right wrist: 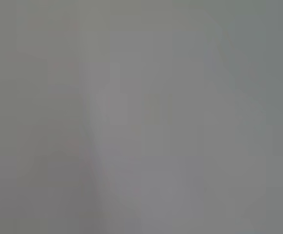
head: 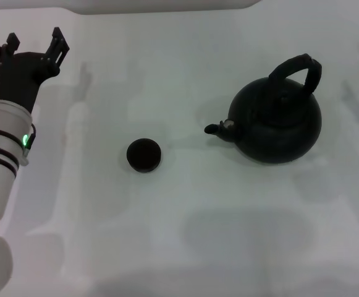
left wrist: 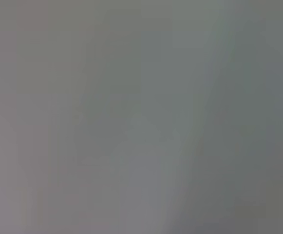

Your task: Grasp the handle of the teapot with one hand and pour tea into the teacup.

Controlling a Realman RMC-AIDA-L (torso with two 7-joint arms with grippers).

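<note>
Teapot and teacup are being shown standing apart on the white tabletop (head: 185, 247), and neither is being held.

At the far left of the head view, the left gripper (head: 32, 42), black and mounted on a white arm, is being held above the table with its fingers spread wide and nothing between them; it is well away from both vessels.

Toward the middle, the small round dark teacup (head: 144, 154) is being left upright, mouth up. Whether any tea is lying in it cannot be told, since its inside is reading as uniformly dark.

To the right, the round-bellied black cast-iron teapot (head: 278, 120) is sitting upright with its short spout (head: 215, 129) pointing at the teacup and its arched bail handle (head: 298, 71) standing up over the lid.

At the far right edge only a dark sliver is being seen, perhaps part of the right gripper; its state cannot be told. Both wrist views are showing only blank grey.

The scene is fitting either a pour still to come or a teapot set back down after one. If a grasp is being made, the handle's top is best being taken squarely across its arch, so the heavy body is kept from swinging and the spout is kept aligned with the cup.
</note>
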